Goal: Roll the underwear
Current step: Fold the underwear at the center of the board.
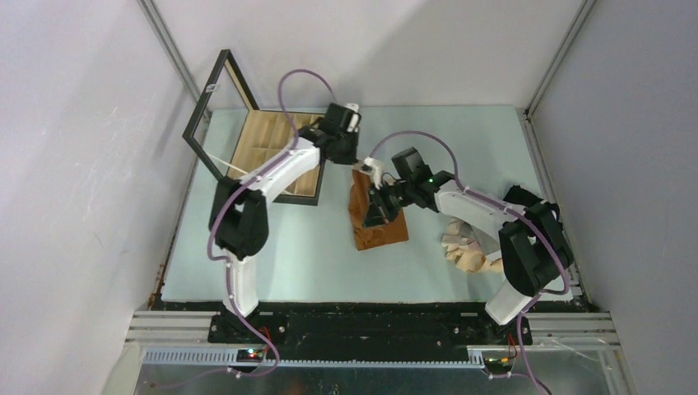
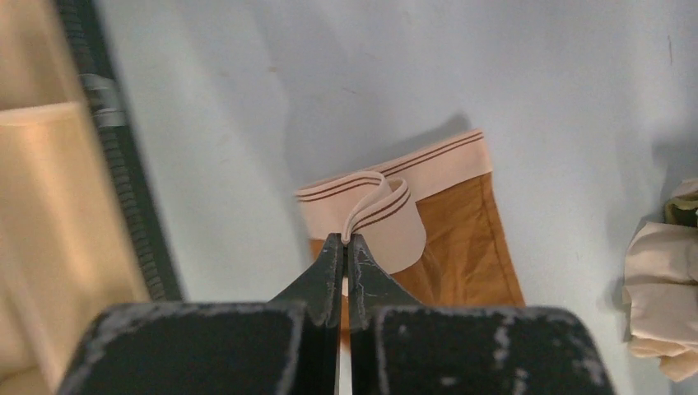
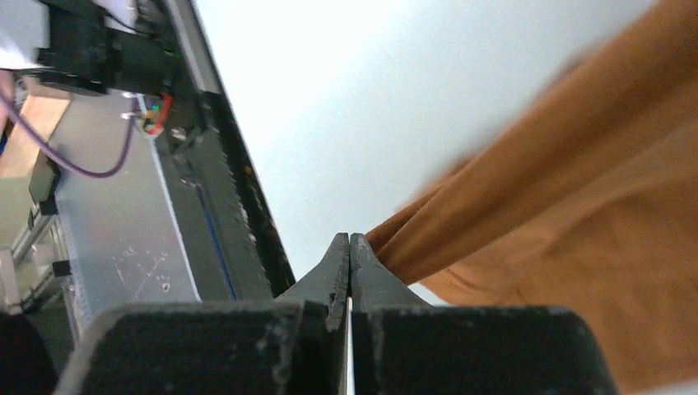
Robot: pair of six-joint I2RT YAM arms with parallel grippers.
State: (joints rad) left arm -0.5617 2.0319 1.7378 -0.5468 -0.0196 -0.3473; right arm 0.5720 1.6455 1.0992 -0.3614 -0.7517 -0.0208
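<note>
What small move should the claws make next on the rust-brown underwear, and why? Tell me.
Probably the left claw should carry its pinched waistband slightly further over the rust-brown underwear while the right claw holds its edge: the band is barely curled over, not rolled.

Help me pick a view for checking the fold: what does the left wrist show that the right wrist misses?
Left wrist only: the left gripper pinching the striped waistband, the wooden box, a beige garment. Right wrist only: the right gripper pinching a fold, the metal rail. Both: the rust-brown underwear on the pale table.
</note>
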